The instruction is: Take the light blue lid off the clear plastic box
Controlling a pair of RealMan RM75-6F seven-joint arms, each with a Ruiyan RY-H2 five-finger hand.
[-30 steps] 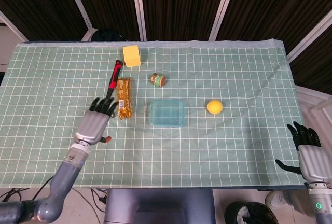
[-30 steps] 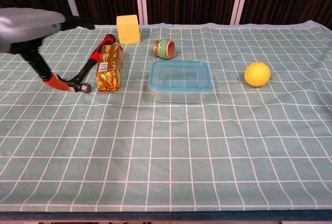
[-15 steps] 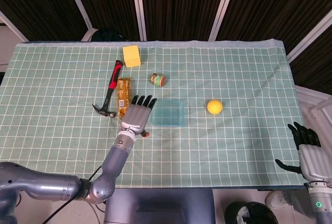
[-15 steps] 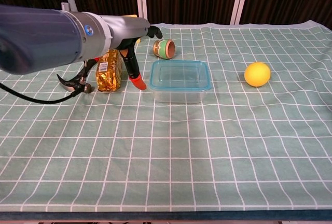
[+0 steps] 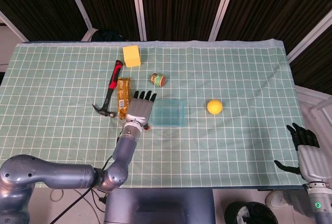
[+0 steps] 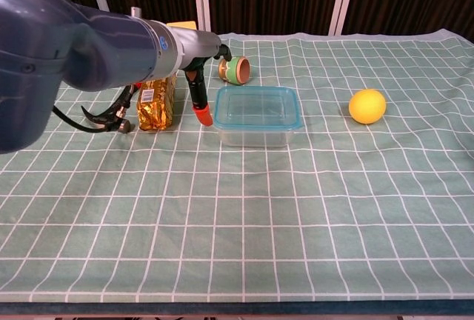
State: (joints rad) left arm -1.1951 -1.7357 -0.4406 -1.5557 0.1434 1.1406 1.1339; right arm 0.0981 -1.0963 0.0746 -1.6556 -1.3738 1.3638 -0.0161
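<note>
Lid [image 5: 169,111] of light blue plastic sits closed on the clear plastic box [image 6: 257,129], near the middle of your counter [image 5: 233,146] with its green checked cloth. Your left hand [image 5: 138,111] hovers just beside the box's left edge — palm down, fingers [image 5: 144,96] stretched forward and slightly apart, holding nothing. In the chest view that hand is partly hidden behind the grey forearm [image 6: 89,46], and the thumb with its orange tip [image 6: 203,115] shows, pointing down just left of the box; you cannot tell from either view whether it touches the box wall.

Your right hand [image 5: 307,151] hangs off the counter's right edge, well apart from everything, its dark fingers spread and empty.

Left of the left hand lies a long gold foil packet [image 5: 123,97], and beyond it a hammer with a red-and-black handle [image 5: 109,89]. A yellow foam block [image 5: 132,56] sits towards the far edge, a small green-and-brown cup [image 6: 236,69] lies on its side behind the box, and a yellow ball [image 6: 367,106] rests to the box's right.
</note>
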